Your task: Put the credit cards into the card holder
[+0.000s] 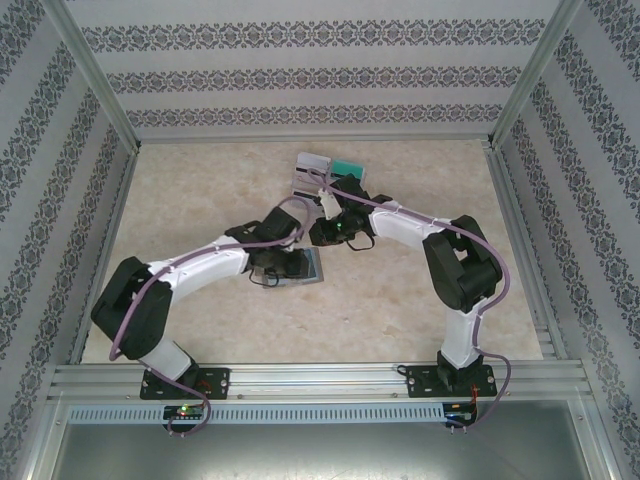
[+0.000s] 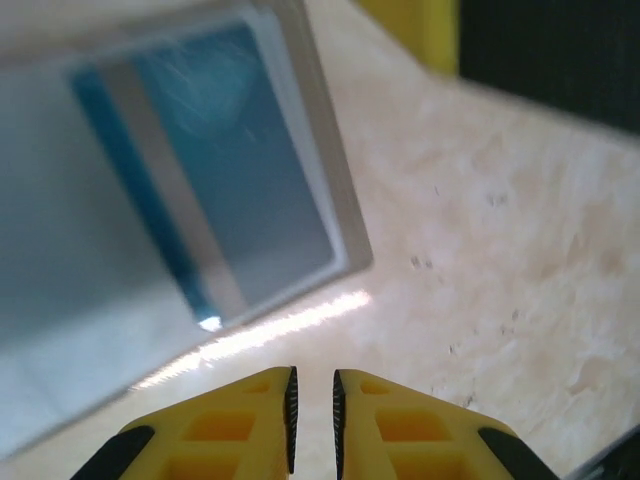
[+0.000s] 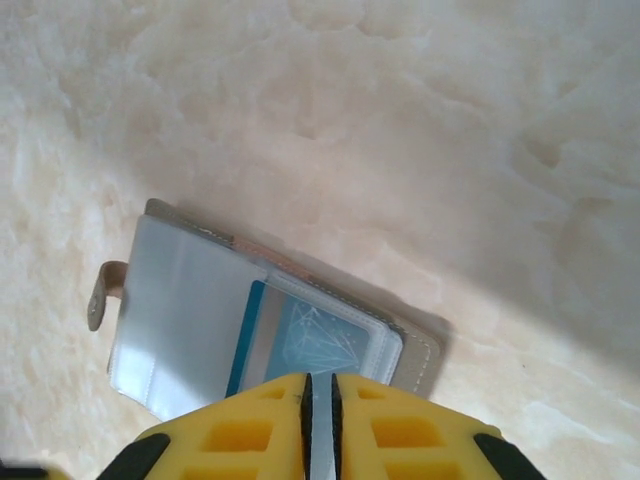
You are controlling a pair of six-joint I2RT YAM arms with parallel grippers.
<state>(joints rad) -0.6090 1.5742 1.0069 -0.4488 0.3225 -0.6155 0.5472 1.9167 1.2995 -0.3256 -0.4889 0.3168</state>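
The card holder (image 1: 314,266) lies open on the table, its pale clear sleeves facing up (image 3: 180,300). A blue credit card (image 3: 310,335) with a grey stripe sits inside the right sleeve (image 2: 230,170). My right gripper (image 3: 320,385) hovers over the holder's near edge, its jaws parted by a slit with only the pale sleeve seen through it. My left gripper (image 2: 312,380) is just off the holder's corner (image 2: 345,235), over bare table, its jaws slightly apart with nothing between them. From above, both grippers (image 1: 288,266) (image 1: 326,234) crowd round the holder.
A rack of cards (image 1: 316,172) stands at the back centre, with a teal card (image 1: 351,168) on its right side. Patterned walls and metal rails enclose the marbled table (image 1: 200,190). The yellow and black of the right gripper (image 2: 480,40) shows at the top of the left wrist view.
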